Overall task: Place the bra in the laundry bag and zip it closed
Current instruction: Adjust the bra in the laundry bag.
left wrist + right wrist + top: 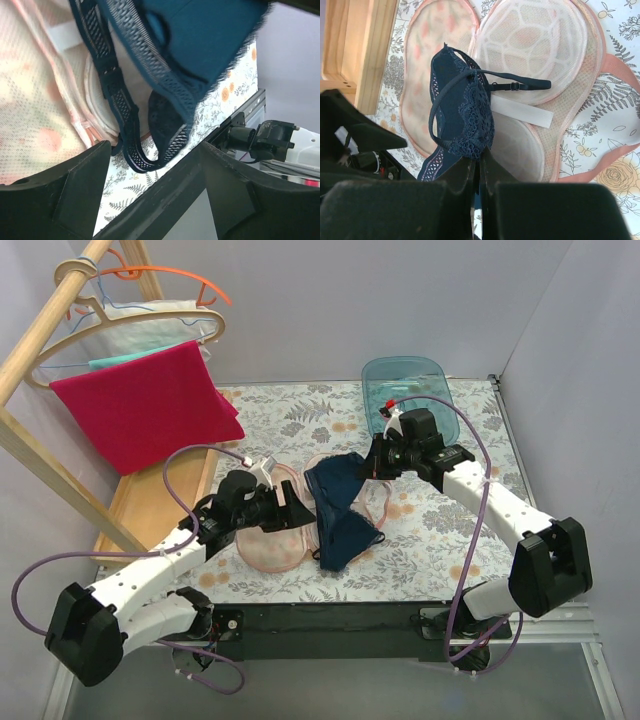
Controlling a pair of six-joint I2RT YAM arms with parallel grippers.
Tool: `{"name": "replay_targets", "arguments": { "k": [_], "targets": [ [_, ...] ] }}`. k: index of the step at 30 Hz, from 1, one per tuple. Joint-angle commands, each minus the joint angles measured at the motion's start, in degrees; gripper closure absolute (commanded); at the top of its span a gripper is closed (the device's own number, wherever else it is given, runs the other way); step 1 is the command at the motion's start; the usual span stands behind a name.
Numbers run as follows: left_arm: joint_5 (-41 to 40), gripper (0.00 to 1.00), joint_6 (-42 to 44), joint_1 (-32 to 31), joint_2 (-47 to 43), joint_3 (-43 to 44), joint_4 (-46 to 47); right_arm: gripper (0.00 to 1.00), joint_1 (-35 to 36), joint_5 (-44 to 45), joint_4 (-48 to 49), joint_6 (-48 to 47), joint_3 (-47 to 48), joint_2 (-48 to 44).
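Observation:
The laundry bag (268, 545) lies unzipped and spread flat on the floral table, with its mesh inner halves (540, 50) facing up. The dark navy bra (338, 512) hangs partly lifted over the bag's middle. My right gripper (377, 468) is shut on the lace edge of one bra cup (467, 117), and its fingers (481, 167) pinch the fabric. My left gripper (287, 510) stands open just left of the bra, above the bag's left half. In the left wrist view its fingers (75, 190) are spread wide with nothing between them, and the bra (200, 40) hangs beyond them.
A translucent teal tub (405, 390) stands at the back right. A red towel (145, 405) hangs from a wooden rack (60, 475) on the left, with hangers above. The rack's base (367, 45) lies close beside the bag.

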Motion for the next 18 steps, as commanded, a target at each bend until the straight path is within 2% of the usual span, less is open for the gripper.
{"name": "replay_targets", "arguments": {
  "k": [1, 8, 18],
  "targets": [
    [2.0, 0.3, -5.6, 0.1, 1.4, -3.6, 13.0, 0.99, -0.5, -1.0, 3.1, 0.0, -0.6, -2.7],
    [4.6, 0.28, -7.7, 0.1, 9.5, -2.8, 26.7, 0.99, -0.7, -1.6, 3.4, 0.3, -1.2, -3.4],
    [3.6, 0.28, -9.6, 0.0, 16.3, -4.4, 36.3, 0.99, -0.8, -2.6, 3.5, 0.5, -2.2, -4.4]
  ]
}}
